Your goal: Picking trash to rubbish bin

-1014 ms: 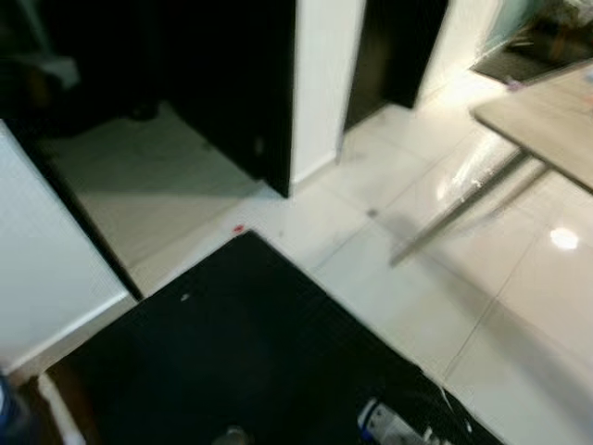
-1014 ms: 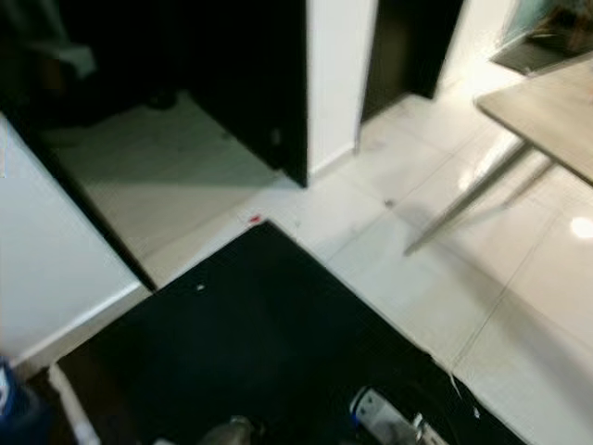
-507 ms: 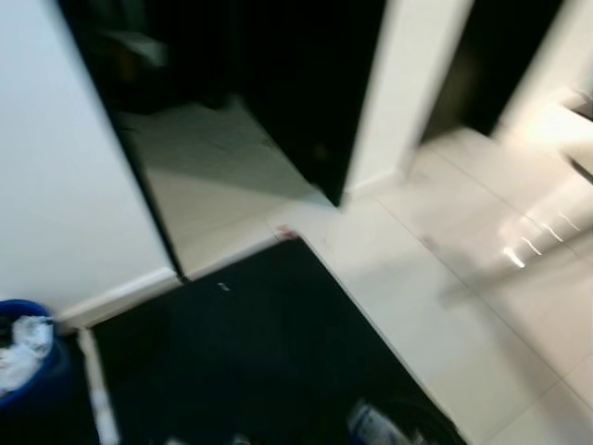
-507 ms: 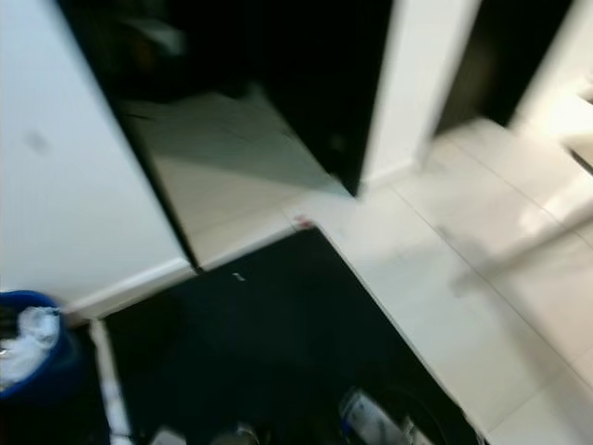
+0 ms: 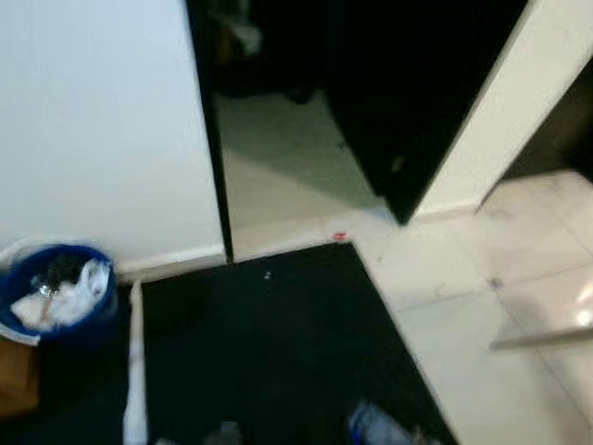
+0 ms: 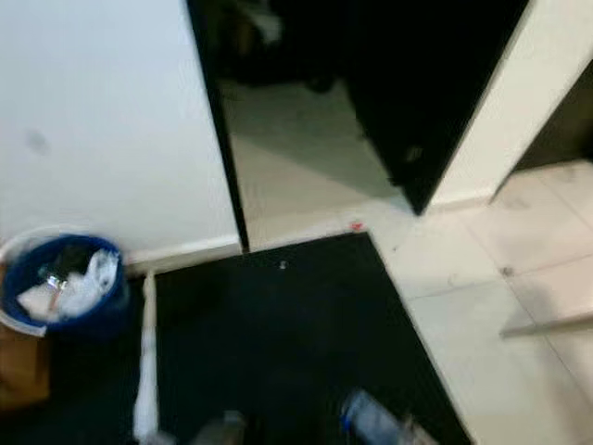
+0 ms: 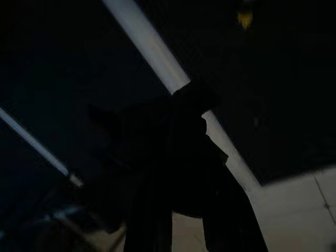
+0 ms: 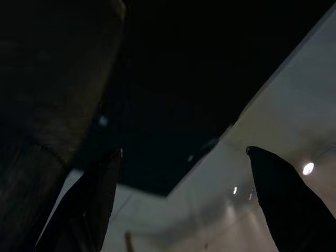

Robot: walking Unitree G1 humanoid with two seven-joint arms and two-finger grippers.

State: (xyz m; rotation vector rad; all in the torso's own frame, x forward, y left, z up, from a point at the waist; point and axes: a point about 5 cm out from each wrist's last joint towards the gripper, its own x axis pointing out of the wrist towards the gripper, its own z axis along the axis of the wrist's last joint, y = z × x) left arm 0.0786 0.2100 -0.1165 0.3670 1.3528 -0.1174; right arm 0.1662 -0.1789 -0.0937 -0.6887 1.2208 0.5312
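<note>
Blue rubbish bin (image 5: 57, 295) sits on the floor at the far-left corner of the black mat (image 5: 278, 343), against the white wall (image 5: 97, 120), already holding white crumpled trash (image 5: 67, 295). It lies forward and to the robot's left, so I judge the left arm the nearer one. Right end effector (image 8: 184, 199) has its fingers spread wide with nothing between them, over the mat's edge by the pale floor tiles (image 5: 491, 371); left end effector (image 7: 173, 157) is a dark silhouette, can't tell its state.
</note>
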